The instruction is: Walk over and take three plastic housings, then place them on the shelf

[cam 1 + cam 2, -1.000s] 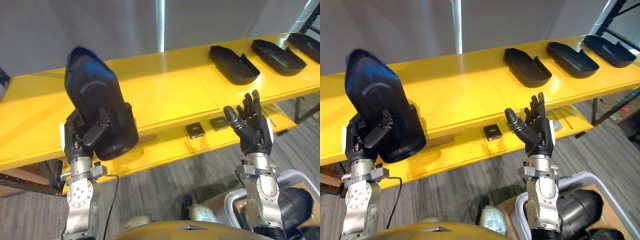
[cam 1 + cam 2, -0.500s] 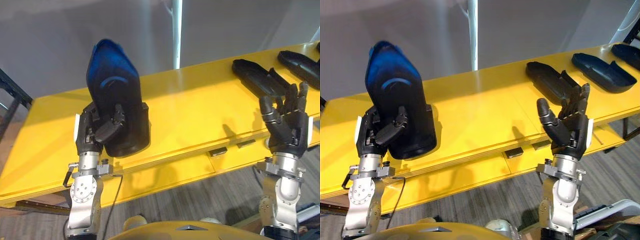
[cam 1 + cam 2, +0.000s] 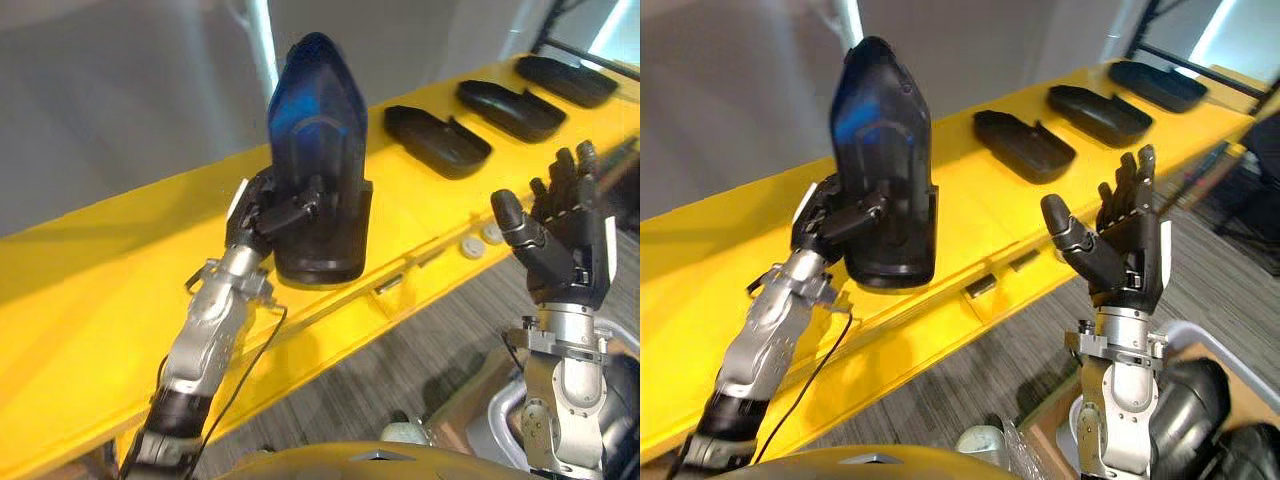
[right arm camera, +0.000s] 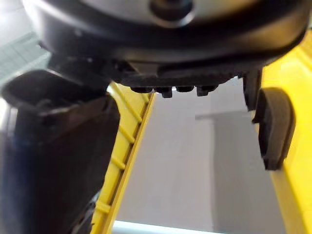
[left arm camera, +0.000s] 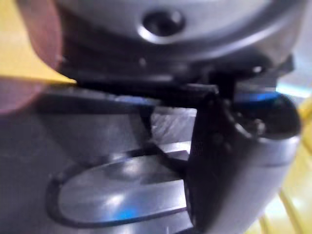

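Nearest, the right hand (image 3: 560, 240) is raised before the yellow shelf (image 3: 90, 300), fingers straight and apart, empty. The left hand (image 3: 262, 212) clamps one dark plastic housing (image 3: 318, 150) upright over the shelf, judged not yet placed. Farther along the shelf, three more housings (image 3: 437, 140) lie in a row. Grey carpet (image 3: 400, 365) lies below the shelf and a grey wall (image 3: 120, 90) stands behind it.

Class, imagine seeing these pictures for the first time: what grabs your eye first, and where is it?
The big black housing stands upright over the yellow shelf, gripped by the left hand. Farther along the shelf, to the right, three more housings lie in a row, while the right hand is raised open, holding nothing.
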Controlling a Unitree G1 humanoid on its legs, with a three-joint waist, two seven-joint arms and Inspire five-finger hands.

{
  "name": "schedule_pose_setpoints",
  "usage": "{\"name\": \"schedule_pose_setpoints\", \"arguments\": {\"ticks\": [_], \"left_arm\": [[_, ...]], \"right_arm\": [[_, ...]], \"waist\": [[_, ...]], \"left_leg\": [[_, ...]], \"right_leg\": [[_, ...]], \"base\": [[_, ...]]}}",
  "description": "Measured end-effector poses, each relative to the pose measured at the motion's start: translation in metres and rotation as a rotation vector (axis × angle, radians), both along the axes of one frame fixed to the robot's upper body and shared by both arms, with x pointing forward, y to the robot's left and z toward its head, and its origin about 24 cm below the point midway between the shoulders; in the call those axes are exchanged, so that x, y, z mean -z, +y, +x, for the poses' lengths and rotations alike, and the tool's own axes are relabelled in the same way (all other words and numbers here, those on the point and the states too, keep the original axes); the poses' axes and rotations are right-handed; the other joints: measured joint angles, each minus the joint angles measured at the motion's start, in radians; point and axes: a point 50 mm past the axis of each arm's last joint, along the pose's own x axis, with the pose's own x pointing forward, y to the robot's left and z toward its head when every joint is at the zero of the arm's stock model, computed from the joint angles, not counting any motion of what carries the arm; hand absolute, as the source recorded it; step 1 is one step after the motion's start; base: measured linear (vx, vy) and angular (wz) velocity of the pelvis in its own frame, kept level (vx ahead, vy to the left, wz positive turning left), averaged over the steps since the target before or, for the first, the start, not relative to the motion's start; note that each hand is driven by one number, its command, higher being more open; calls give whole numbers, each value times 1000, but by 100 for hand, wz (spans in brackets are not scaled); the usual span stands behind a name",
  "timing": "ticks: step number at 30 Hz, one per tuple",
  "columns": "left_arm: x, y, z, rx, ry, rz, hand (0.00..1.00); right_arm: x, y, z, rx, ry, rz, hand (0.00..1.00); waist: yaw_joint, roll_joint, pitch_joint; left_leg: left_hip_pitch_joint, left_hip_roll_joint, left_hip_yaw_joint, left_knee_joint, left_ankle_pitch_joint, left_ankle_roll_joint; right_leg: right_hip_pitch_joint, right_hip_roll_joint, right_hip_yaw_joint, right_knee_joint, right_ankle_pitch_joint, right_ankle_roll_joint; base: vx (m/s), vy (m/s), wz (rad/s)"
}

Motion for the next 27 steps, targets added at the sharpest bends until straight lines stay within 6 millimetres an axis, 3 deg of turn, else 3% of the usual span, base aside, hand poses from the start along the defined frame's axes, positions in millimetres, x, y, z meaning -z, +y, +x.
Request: {"name": "schedule_pose_setpoints", "arguments": {"ticks": [4,17,22,27], "left_arm": [[4,5,30,-129,102,-7,0],[15,33,67,-606,346,-82,0],[19,34,72,-635,419,-103,0],[24,22,77,-557,473,-73,0]], "right_arm": [[9,7,-4,-44,42,25,100],[30,40,-9,-243,147,42,100],[32,49,-9,-279,156,54,100],[37,52,-12,-291,187,67,100]], "waist": [[-38,4,-2],[-74,8,-3],[-86,8,-3],[-93,8,-3]], "left_leg": [[35,22,48,-71,46,-13],[36,35,71,-75,61,-15],[36,35,72,-75,65,-14],[36,35,73,-75,66,-14]], "right_leg": [[-27,46,36,-1,10,-15],[-38,64,62,-1,14,-21],[-38,64,63,-1,17,-23],[-38,65,65,-1,18,-24]], "base": [[-3,-52,-32],[-8,-14,-4],[0,0,0],[0,0,0]]}}
